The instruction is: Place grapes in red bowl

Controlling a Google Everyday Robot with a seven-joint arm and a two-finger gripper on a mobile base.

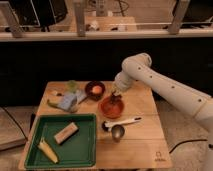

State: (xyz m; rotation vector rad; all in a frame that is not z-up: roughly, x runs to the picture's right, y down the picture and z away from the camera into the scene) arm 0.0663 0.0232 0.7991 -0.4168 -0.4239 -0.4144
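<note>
The red bowl sits near the middle of the wooden table. My gripper hangs over the bowl's far rim, pointing down into it. A dark patch inside the bowl under the gripper may be the grapes; I cannot tell them apart from the fingers. The white arm reaches in from the right.
A dark brown bowl holding an orange round item stands behind-left of the red bowl. A white spoon and a small metal cup lie in front. A green tray with a tan block and a yellow item fills the front left. Blue and green items lie at the left.
</note>
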